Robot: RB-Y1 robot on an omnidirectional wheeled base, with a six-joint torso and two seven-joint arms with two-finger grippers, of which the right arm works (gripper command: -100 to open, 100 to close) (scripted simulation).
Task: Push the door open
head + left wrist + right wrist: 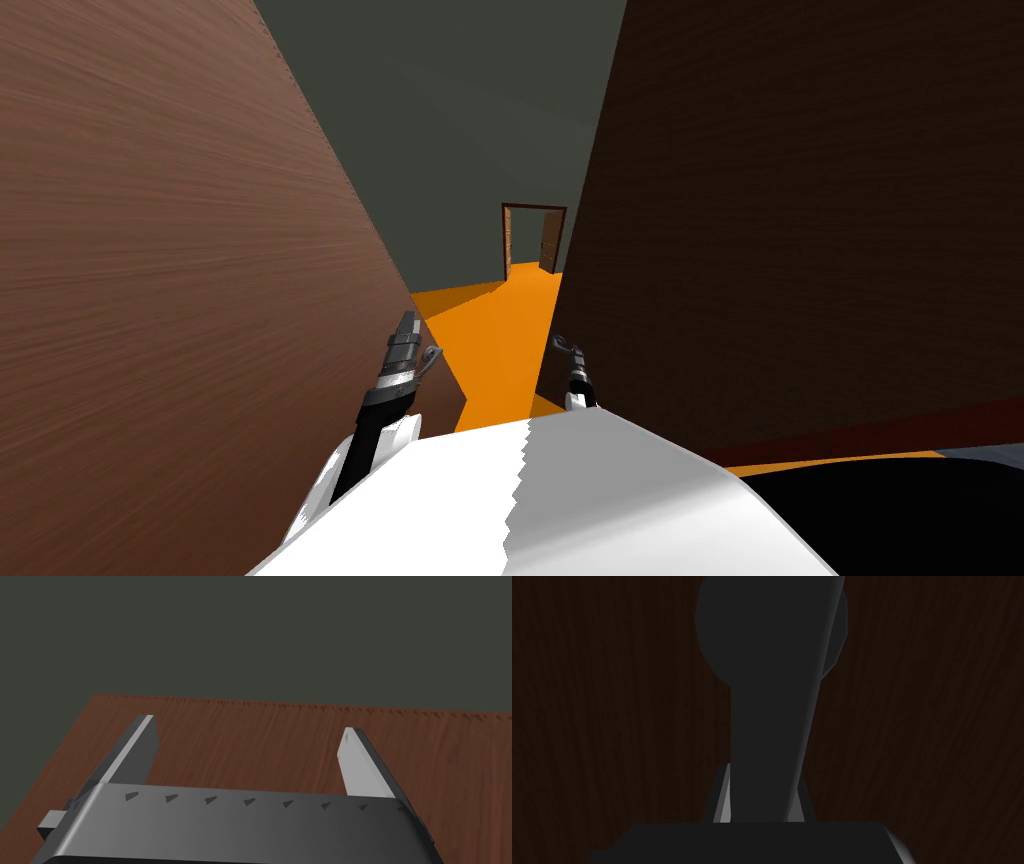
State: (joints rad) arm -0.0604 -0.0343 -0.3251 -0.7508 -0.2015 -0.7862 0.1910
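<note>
Door: dark wooden door (800, 200), close on robot's right.
Handling: likely heavy, rigid, hinge-swinging; push at lever handle (767, 676).
Right gripper (760, 801): pinching that lever.
Left gripper (248, 728): spread, facing brown wooden panel (300, 748).

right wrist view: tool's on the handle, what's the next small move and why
Likely push the right tool forward, into the dark door: its fingers press the sides of the lever handle, and the head view shows just a narrow gap of orange floor beside it.
</note>
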